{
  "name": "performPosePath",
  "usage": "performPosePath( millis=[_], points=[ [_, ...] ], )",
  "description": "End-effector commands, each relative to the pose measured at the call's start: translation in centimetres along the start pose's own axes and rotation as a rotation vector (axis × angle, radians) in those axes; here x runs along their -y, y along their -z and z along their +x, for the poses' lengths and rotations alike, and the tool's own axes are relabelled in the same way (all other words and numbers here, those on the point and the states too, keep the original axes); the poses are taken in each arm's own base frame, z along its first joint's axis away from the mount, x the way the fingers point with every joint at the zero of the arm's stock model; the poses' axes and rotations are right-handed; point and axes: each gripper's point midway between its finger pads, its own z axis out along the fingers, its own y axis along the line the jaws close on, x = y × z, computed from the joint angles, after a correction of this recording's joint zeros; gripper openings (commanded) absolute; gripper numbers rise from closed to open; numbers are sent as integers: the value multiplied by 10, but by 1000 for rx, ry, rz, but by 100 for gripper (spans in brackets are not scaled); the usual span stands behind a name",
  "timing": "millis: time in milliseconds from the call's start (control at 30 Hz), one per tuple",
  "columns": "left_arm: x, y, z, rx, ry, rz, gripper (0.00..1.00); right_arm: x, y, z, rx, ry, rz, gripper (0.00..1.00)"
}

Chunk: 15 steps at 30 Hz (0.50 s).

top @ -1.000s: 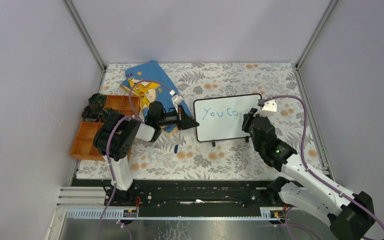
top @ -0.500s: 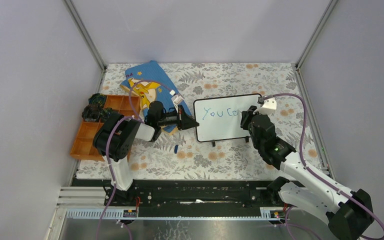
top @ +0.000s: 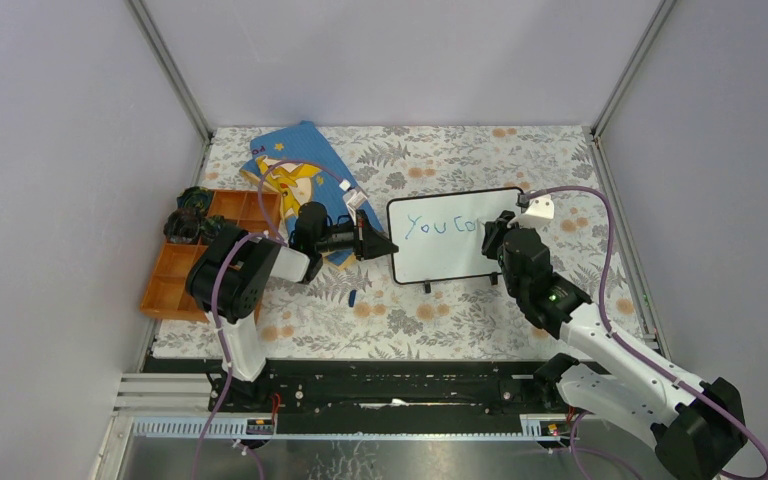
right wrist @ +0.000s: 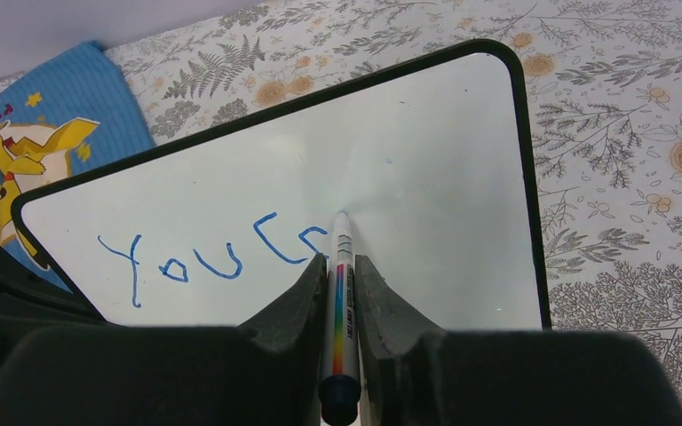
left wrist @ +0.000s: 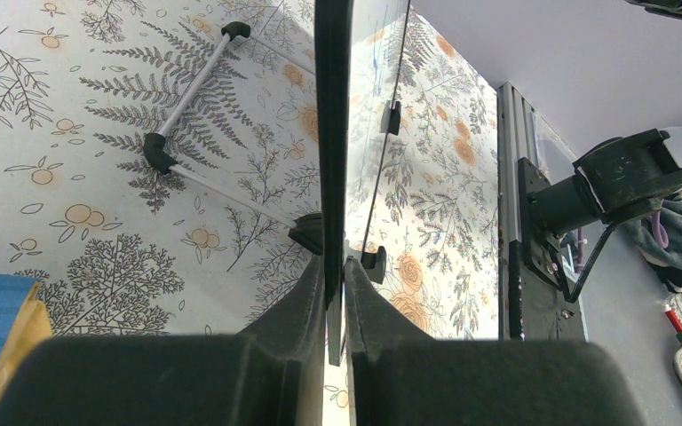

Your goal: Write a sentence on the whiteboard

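Observation:
The whiteboard (top: 445, 255) stands tilted at the table's middle, and my left gripper (top: 385, 246) is shut on its left edge. In the left wrist view the board's black frame (left wrist: 332, 133) runs edge-on between that gripper (left wrist: 335, 266)'s jaws. The sentence (top: 440, 226) reads "You C" in blue plus a partial letter (right wrist: 222, 257). My right gripper (right wrist: 339, 262) is shut on a white marker (right wrist: 341, 293) with a rainbow stripe. Its tip touches the board just right of the last stroke. The top view shows this gripper (top: 493, 238) at the board's right part.
A blue cartoon cloth (top: 295, 165) lies at the back left, and an orange compartment tray (top: 185, 270) sits at the left edge. A small blue cap (top: 352, 297) lies in front of the board. A white cable mount on my right arm (top: 538, 210) sits by the board's right corner.
My right arm has shifted slightly toward the far left with the marker on the board. The left arm and the board have not moved.

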Motion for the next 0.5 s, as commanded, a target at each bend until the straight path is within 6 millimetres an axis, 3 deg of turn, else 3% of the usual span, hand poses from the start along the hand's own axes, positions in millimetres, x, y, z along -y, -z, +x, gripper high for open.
performPosePath(
  millis=[0,467],
  points=[
    [-4,-2,23,-61,32,-28,0,-4,0,-12,28,-34,-8,0],
    [-5,-2,22,-63,30,-29,0,3,5,16,-52,-27,-15,0]
  ],
)
